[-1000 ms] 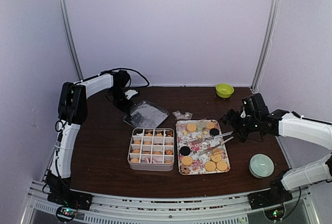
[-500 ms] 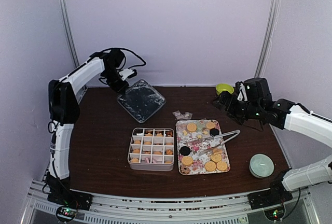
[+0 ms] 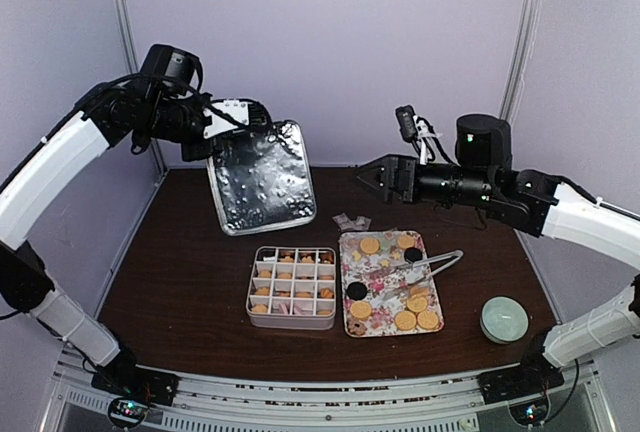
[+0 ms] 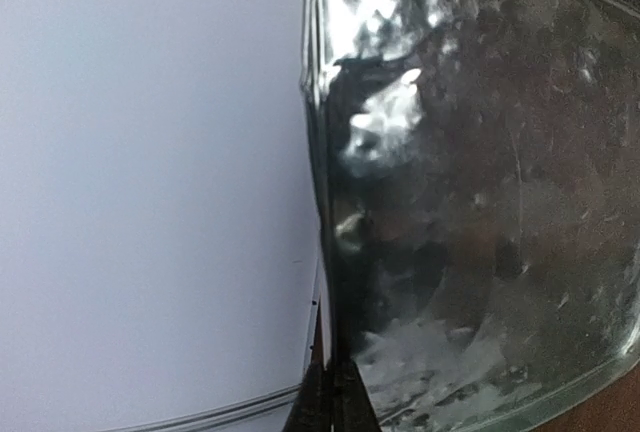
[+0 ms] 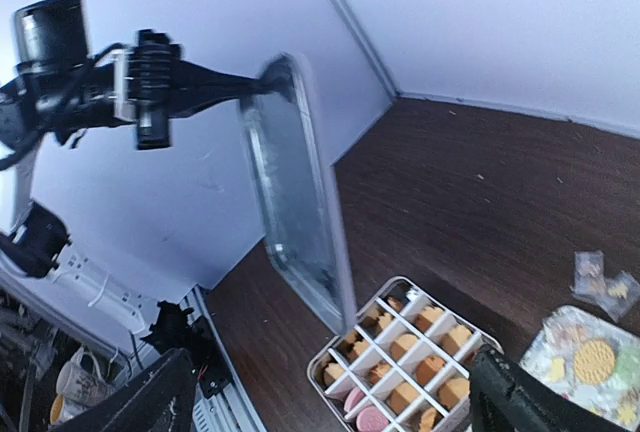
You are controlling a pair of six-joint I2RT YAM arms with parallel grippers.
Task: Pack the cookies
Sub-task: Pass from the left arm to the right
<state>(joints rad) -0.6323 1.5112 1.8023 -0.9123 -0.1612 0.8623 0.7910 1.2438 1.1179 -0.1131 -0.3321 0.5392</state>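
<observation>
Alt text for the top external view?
The left gripper holds a shiny clear plastic lid tilted up in the air above the table, while the open right gripper points toward it. Below, cookies sit in a divided box; more lie on a floral tray with tongs.

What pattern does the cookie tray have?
Floral: the tray shows pink blooms on pale, best in top view.

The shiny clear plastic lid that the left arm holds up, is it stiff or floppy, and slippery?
Probably stiff: the lid hangs flat though the left gripper pinches only one edge. Likely slippery, since its surface is glossy; it may swing or slip.
</observation>
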